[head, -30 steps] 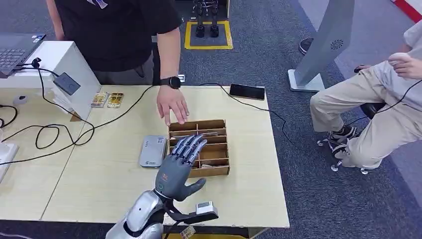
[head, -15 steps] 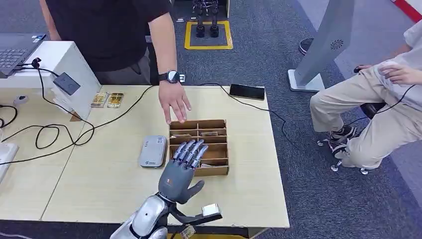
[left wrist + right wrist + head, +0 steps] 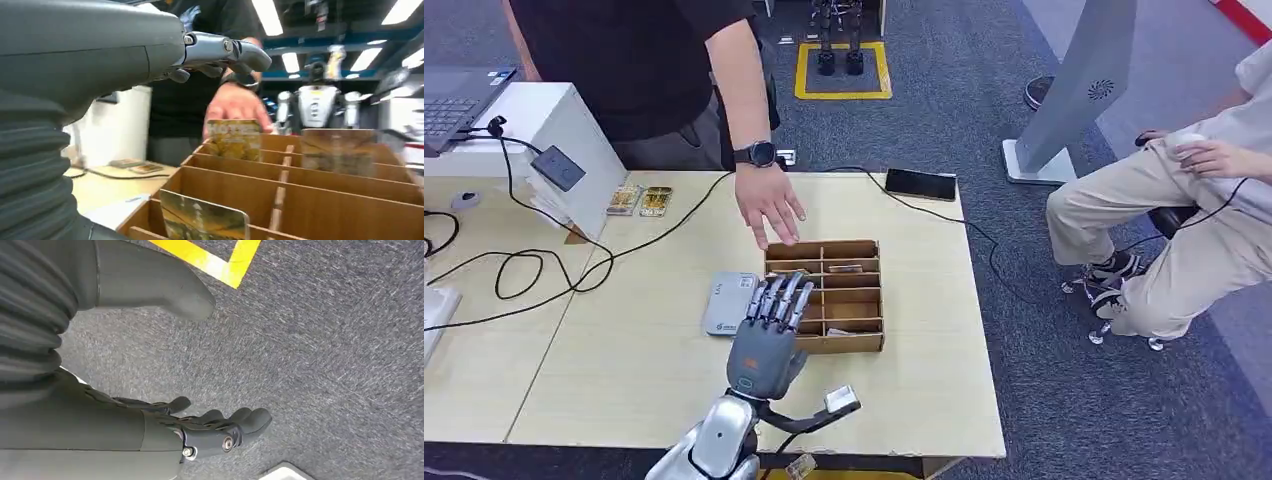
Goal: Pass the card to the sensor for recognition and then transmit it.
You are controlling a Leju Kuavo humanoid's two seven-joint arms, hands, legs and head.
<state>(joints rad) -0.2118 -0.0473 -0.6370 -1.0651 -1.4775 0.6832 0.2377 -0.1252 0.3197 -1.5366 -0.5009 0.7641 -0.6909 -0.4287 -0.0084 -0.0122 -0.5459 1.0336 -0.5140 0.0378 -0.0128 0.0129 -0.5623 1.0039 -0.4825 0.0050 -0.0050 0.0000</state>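
A pale wooden table (image 3: 604, 370) fills the lower left of the head view on grey carpet, with a person in black standing behind it at the top and another seated at the right edge. Near the centre sits a wooden divider box (image 3: 825, 297) with cards standing in its slots; one card (image 3: 205, 220) stands in the slot nearest the wrist camera, another (image 3: 233, 139) further back. The left hand (image 3: 767, 335) hovers over the box's near left corner, fingers spread and holding nothing. The person's hand (image 3: 768, 209) reaches toward the box's far edge. The grey sensor pad (image 3: 730, 302) lies just left of the box. The right hand (image 3: 200, 432) hangs over carpet, fingers loosely apart, empty. By my reckoning no card is picked yet, so grasping, scanning and handing over all remain.
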